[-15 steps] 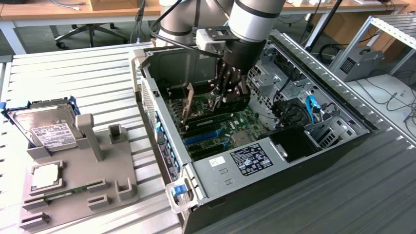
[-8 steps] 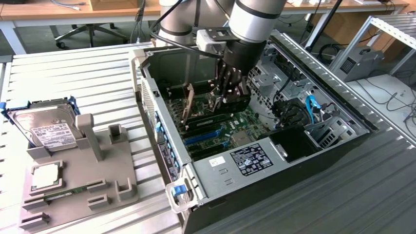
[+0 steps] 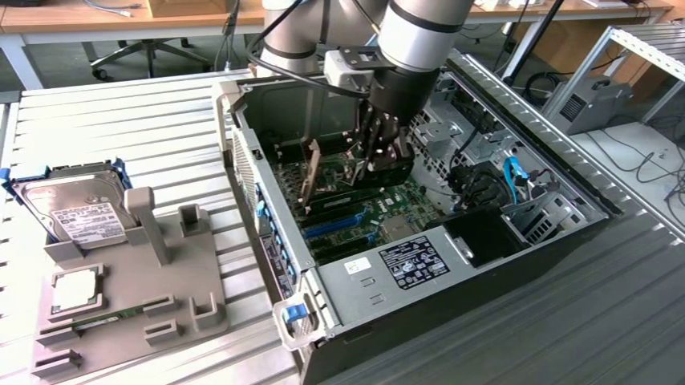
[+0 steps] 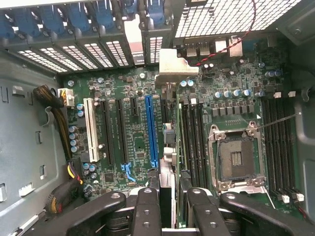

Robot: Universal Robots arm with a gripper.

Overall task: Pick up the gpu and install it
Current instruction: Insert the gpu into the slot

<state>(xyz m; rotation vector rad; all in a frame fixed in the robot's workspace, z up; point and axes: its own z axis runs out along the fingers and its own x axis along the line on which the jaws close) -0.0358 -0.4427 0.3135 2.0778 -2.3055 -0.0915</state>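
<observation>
inside open computer case (image 3: 557, 241), gripper (image 3: 377, 164) clamps upright green gpu (image 3: 313, 172) by its edge.

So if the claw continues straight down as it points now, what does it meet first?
Probably the motherboard: the claw, shut on the gpu, points down into the computer case. The card's lower edge would likely touch first, though depth is unclear.
</observation>
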